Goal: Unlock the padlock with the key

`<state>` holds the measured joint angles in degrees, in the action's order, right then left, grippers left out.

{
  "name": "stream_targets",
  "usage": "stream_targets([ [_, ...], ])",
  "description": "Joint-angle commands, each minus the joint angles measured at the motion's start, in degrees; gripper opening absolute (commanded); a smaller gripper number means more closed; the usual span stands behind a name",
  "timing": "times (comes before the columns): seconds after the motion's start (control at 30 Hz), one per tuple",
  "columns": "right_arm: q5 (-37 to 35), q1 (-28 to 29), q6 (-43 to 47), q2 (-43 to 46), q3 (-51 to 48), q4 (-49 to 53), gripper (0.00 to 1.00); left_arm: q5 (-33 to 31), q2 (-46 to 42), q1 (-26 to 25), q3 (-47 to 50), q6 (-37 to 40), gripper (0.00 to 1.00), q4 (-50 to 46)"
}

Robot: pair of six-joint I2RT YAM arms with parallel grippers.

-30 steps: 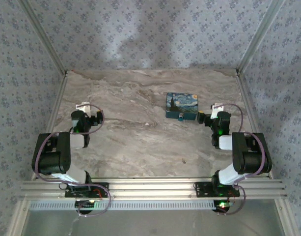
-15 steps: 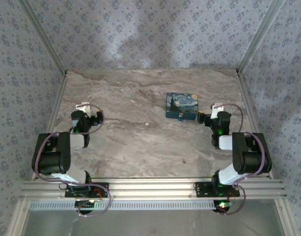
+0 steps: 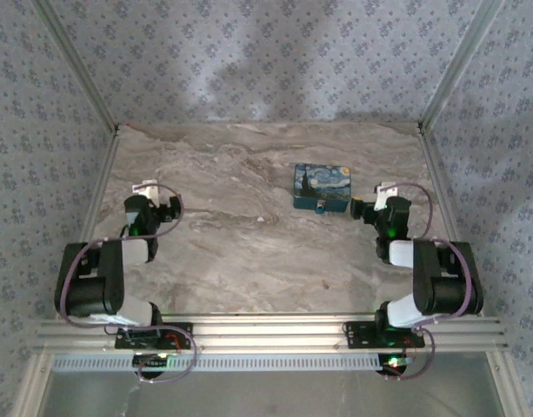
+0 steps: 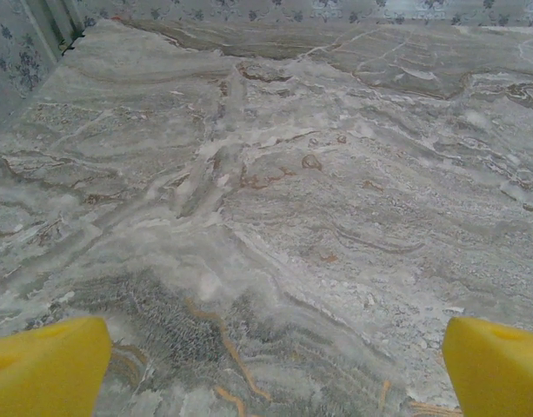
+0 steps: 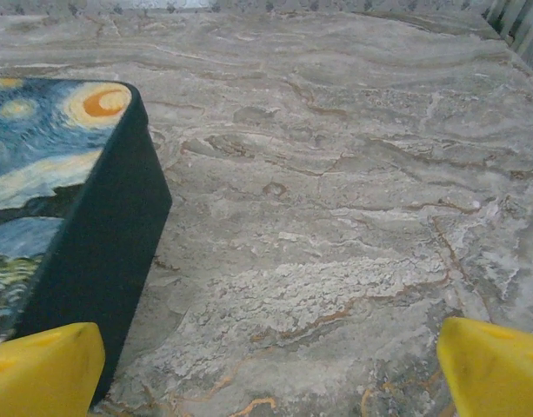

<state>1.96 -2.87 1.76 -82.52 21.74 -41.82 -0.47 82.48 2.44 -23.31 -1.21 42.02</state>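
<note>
Top external view: a grey-brown marble-patterned table (image 3: 240, 252) stands in a booth walled with blue-grey floral-print fabric (image 3: 266, 61). An aluminium rail (image 3: 266, 330) runs along the table's near edge.
Box (image 3: 322, 182): a flat rectangular teal box, its lid printed with a dark blue night sky and yellow swirls. It lies printed face up in the right half of the table, closer to the far edge than to the near one.
Long axis: roughly parallel to the far edge, running left to right.
Padlock (image 3: 321, 207): a tiny teal piece against the middle of the box's near side. Whether a key sits in its keyhole cannot be told.
Left gripper (image 4: 275, 369): yellow fingertips (image 4: 44, 369) spread wide over bare table near the left edge, holding nothing.
Right gripper (image 5: 266, 373): jaws spread wide and empty, just beside the box's right end. The box's dark teal side wall is next to its left fingertip.
Count: one box, one padlock, two arms, two grippers.
</note>
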Motion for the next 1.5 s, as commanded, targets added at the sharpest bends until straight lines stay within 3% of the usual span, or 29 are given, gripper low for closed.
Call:
stream_targets([
  [0.0, -1.10, 0.13, -0.83, 5.40, 2.75, 6.89, 1.00, -1.95, -7.31, -0.59, -0.22, -0.96, 0.98, -5.15],
  [0.17, -1.59, 1.43, -5.24, 13.31, 6.07, 18.94, 1.00, -0.62, -15.95, -1.09, -4.08, -8.37, 0.98, -17.78],
  [0.4, -0.02, 8.10, -16.63, 20.78, 14.05, 43.48, 0.96, 6.97, -19.02, -2.37, -12.79, -27.66, 0.98, -36.13],
  [0.5, 0.32, 14.04, -20.68, 22.63, 15.38, 53.81, 0.91, 11.62, -19.46, -6.91, -12.44, -32.06, 0.98, -36.09],
  [0.73, -0.16, 28.17, -28.47, 25.73, 14.74, 72.42, 0.83, 9.90, -19.40, -20.43, -9.47, -38.68, 0.98, -31.81],
  [0.87, -0.39, 33.73, -31.11, 25.72, 14.82, 81.65, 0.80, 9.12, -18.17, -24.34, -9.65, -38.95, 0.98, -31.16],
  [1.03, -2.06, 38.74, -33.11, 24.31, 13.83, 87.19, 0.74, 8.62, -16.49, -26.12, -10.13, -38.75, 0.98, -29.79],
  [1.47, -1.27, 47.74, -33.74, 14.75, 13.30, 85.57, 0.52, 6.89, -14.39, -26.78, -10.74, -38.96, 0.98, -31.02],
])
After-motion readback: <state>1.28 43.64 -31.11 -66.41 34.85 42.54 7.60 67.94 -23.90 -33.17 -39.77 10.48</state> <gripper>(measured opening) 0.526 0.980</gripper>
